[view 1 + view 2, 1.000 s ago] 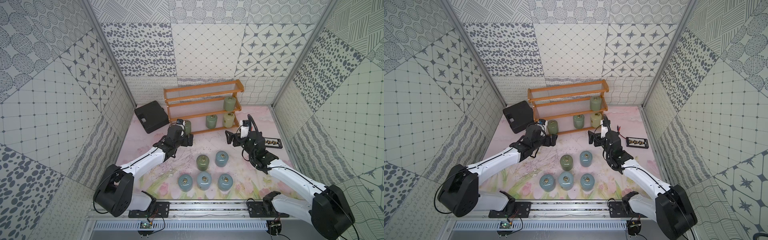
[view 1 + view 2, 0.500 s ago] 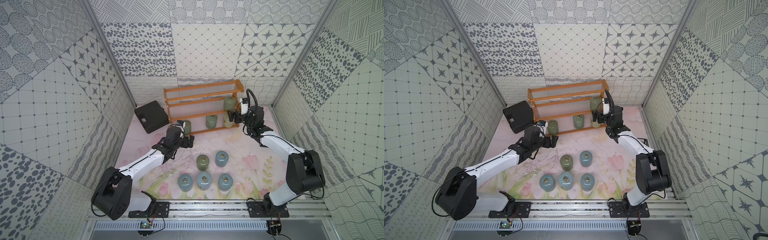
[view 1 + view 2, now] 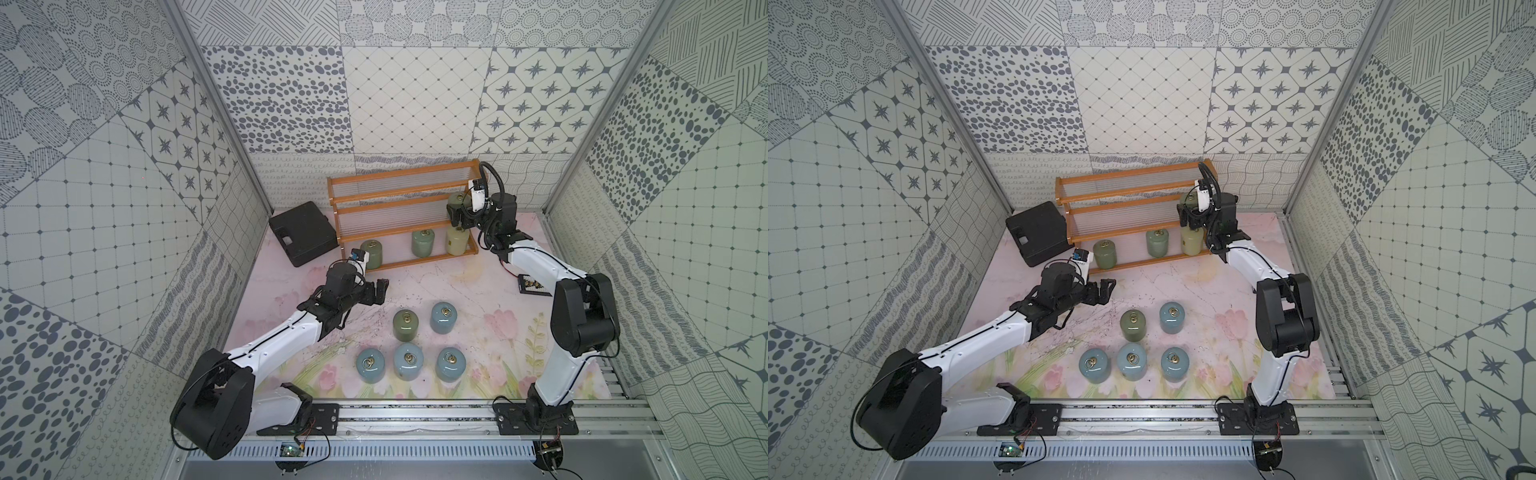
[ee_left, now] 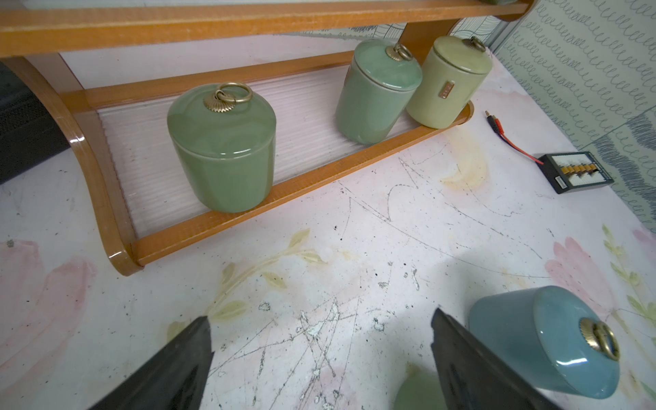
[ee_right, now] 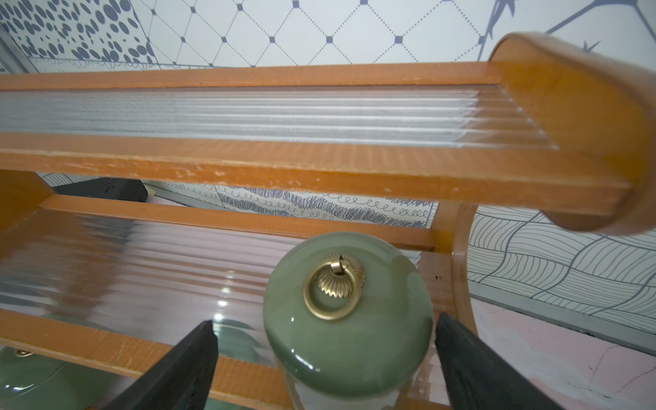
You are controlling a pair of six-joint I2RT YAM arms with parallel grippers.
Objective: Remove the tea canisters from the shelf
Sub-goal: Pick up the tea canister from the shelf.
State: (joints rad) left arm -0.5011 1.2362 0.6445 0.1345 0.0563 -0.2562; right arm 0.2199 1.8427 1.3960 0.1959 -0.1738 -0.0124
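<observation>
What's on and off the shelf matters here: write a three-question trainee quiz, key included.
1. How many tea canisters stand on the shelf?
2. True or false: the left tool grips a blue canister.
3. The right tool, open, straddles which?
A) green canister on the middle tier
B) pale yellow one on the lowest tier
C) blue one on the table

Key: 1 four; 2 false, it is open and empty; 3 A.

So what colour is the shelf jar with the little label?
Pale yellow; the glossy ceramic tea canister shows best in the left wrist view.
</observation>
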